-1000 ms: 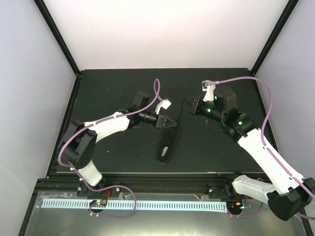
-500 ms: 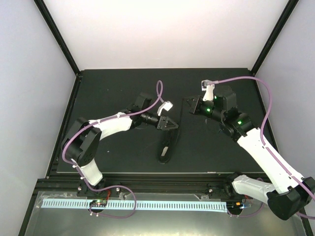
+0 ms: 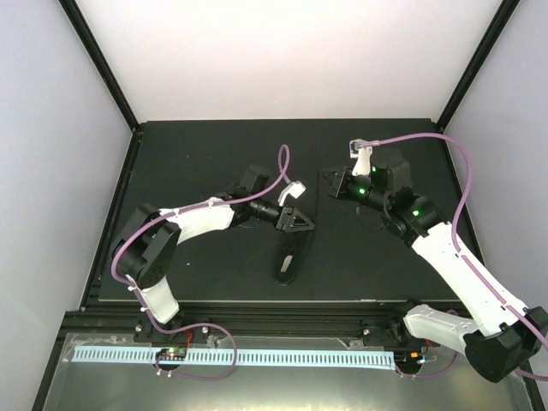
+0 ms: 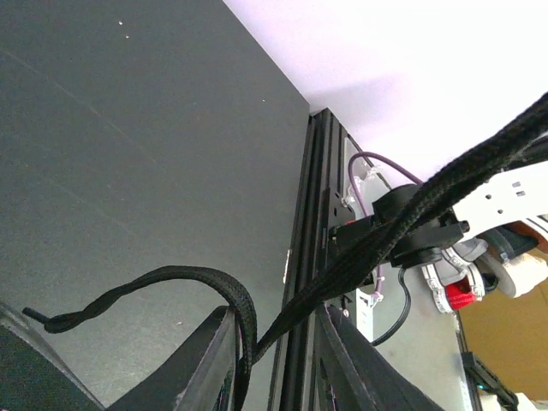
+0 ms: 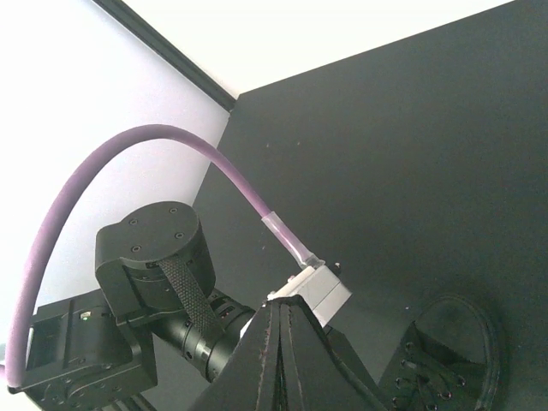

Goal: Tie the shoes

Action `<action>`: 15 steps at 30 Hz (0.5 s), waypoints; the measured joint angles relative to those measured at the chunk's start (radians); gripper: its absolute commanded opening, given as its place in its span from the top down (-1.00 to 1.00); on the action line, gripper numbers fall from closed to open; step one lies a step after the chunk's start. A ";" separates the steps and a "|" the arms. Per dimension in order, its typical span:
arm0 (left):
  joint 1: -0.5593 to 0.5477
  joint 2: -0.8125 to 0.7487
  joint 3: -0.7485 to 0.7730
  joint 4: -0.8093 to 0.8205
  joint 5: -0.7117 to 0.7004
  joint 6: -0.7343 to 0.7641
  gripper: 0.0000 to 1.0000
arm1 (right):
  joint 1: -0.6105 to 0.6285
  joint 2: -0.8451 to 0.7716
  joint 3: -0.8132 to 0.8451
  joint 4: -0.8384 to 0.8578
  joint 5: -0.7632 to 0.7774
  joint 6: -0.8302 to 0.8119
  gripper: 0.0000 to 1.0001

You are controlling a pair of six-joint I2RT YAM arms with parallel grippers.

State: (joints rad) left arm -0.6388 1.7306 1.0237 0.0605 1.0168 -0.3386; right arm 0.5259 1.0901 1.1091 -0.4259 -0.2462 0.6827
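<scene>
Black table [image 3: 188, 171] bears one shoe [image 3: 288, 259], laces [image 4: 171, 282] apparently untied

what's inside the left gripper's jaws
A black lace passes between the left gripper's parted fingers. Where it runs below them is out of frame, so contact cannot be seen.

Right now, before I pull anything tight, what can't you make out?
Top view: the shoe blends into the black mat; whether it is tied is too small to read.
Left wrist view: the shoe is mostly out of frame; the lace runs off the right edge.
Right wrist view: the bottom edge cuts the shoe; the right gripper, shut, hides any pinched lace.
</scene>
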 measured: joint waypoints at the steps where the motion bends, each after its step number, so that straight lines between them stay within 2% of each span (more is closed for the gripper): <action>1: -0.002 0.000 0.000 0.000 0.001 0.001 0.49 | 0.000 0.000 0.000 0.000 0.000 0.000 0.97; 15: -0.016 0.000 0.002 -0.021 0.001 0.034 0.35 | 0.000 0.006 -0.001 0.000 0.000 0.004 0.97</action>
State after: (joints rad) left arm -0.6544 1.7306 1.0260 0.0399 1.0176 -0.3046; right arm 0.5259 1.0958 1.1084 -0.4255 -0.2459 0.6868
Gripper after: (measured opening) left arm 0.298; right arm 0.018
